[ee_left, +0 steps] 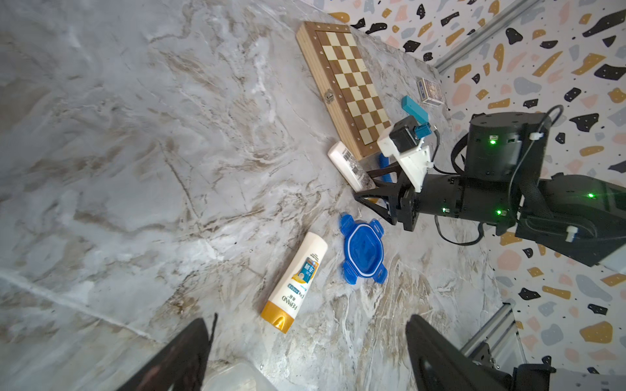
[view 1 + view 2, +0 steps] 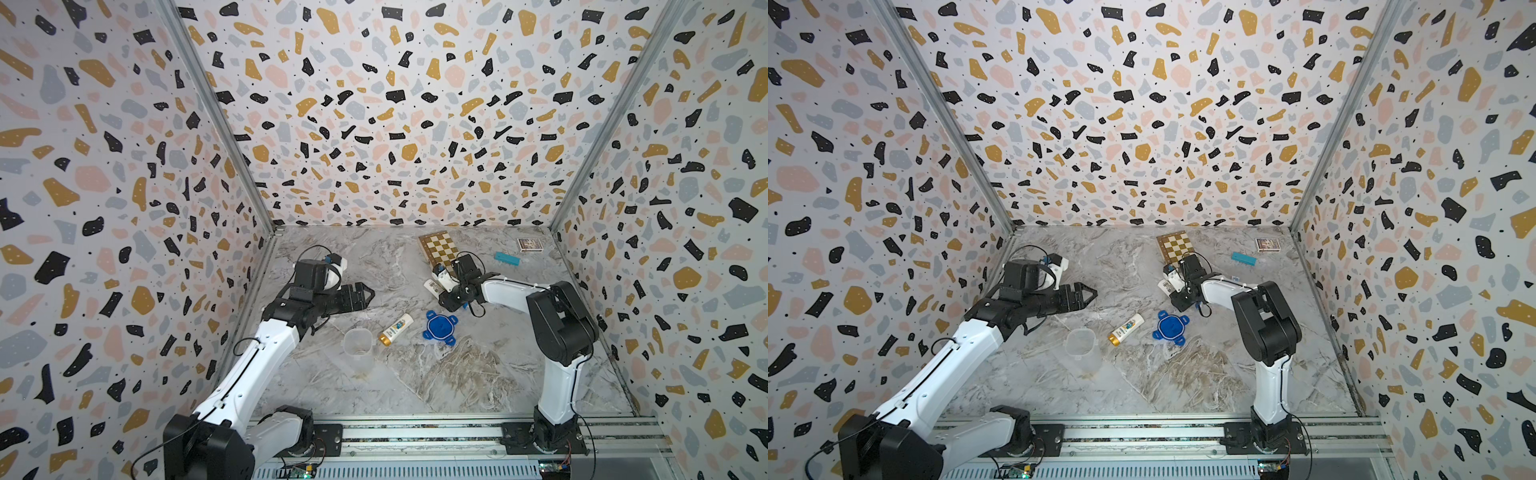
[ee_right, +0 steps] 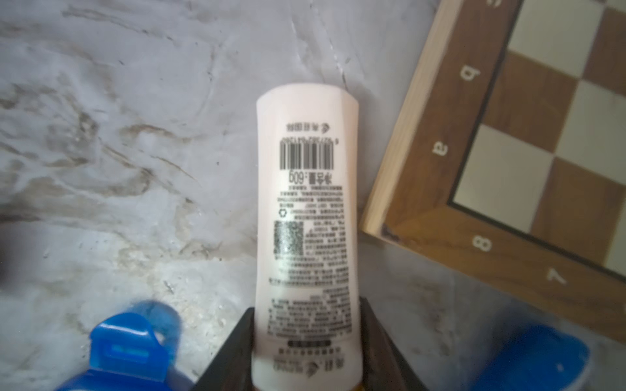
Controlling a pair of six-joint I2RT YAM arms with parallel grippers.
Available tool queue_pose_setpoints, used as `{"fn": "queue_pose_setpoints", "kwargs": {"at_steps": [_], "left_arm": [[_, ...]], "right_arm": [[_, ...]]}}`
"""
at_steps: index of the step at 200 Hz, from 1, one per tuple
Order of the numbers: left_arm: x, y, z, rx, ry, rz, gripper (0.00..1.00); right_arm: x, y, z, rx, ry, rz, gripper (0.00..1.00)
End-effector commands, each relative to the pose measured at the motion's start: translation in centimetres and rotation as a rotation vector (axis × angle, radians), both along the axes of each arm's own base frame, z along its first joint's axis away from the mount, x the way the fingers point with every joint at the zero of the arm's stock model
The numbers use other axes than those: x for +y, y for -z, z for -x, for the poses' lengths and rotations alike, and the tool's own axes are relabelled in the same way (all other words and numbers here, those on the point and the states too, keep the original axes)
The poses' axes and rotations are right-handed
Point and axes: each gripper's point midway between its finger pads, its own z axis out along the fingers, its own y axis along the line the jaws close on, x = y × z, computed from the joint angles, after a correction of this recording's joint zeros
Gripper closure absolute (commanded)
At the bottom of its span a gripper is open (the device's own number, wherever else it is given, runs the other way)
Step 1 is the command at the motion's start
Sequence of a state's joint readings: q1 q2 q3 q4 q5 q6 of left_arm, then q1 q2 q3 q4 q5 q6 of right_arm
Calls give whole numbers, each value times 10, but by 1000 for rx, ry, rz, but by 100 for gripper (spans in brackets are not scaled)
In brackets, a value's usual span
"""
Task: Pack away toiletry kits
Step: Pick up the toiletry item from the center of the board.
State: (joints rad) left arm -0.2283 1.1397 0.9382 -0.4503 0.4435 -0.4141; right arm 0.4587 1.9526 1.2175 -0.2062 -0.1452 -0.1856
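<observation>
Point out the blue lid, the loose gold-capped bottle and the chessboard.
blue lid [image 2: 439,327], a top view, its centre.
loose gold-capped bottle [image 1: 296,281], left wrist view, mid-body.
chessboard [image 1: 352,84], left wrist view, its checkered top.

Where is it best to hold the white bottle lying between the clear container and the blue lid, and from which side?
I would take the white bottle at mid-body, coming down from above. It lies flat on the table, so its two long sides are free; grip across its narrow width, away from the gold cap.
</observation>
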Motion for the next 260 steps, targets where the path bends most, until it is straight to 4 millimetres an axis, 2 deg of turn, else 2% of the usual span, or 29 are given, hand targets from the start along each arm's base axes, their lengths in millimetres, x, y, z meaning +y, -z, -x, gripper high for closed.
{"fn": "queue_pose_setpoints", "kwargs": {"at_steps": [1, 16, 31, 49, 58, 66, 74, 91, 106, 127, 145, 162, 203, 230, 260], "left_arm": [[-13, -20, -7, -57, 43, 35, 10], [-21, -30, -12, -110, 81, 63, 12], [-27, -43, -21, -228, 114, 68, 12], [-38, -58, -31, -435, 164, 40, 10], [-41, -63, -37, -483, 164, 51, 6], [-44, -65, -44, -461, 147, 87, 3], [-52, -69, -48, -408, 171, 126, 5], [-78, -73, -46, -272, 257, 185, 10], [-86, -73, -47, -185, 240, 233, 9], [-98, -93, -41, -196, 264, 402, 7], [-102, -99, -38, -171, 271, 459, 8], [-109, -99, -31, -113, 310, 488, 13], [-128, -73, -21, 21, 351, 409, 25], [-138, -71, -23, 37, 375, 434, 40], [-144, -70, -25, 64, 383, 463, 68]], "right_arm": [[-3, -12, 1, -12, -14, 9, 67], [2, -36, 2, -54, -38, -31, 72], [15, -72, 9, -120, -94, -105, 75], [30, -117, 26, -226, -183, -182, 76], [37, -139, 38, -303, -244, -199, 76], [43, -153, 47, -373, -294, -197, 76], [47, -165, 54, -442, -328, -202, 76], [49, -189, 64, -533, -368, -249, 76], [52, -203, 73, -578, -411, -289, 76], [56, -210, 79, -590, -445, -319, 76], [59, -216, 81, -588, -459, -342, 77], [63, -222, 84, -593, -468, -370, 77], [75, -233, 93, -615, -500, -395, 77], [80, -236, 97, -620, -520, -383, 76], [84, -240, 100, -641, -530, -377, 76]]}}
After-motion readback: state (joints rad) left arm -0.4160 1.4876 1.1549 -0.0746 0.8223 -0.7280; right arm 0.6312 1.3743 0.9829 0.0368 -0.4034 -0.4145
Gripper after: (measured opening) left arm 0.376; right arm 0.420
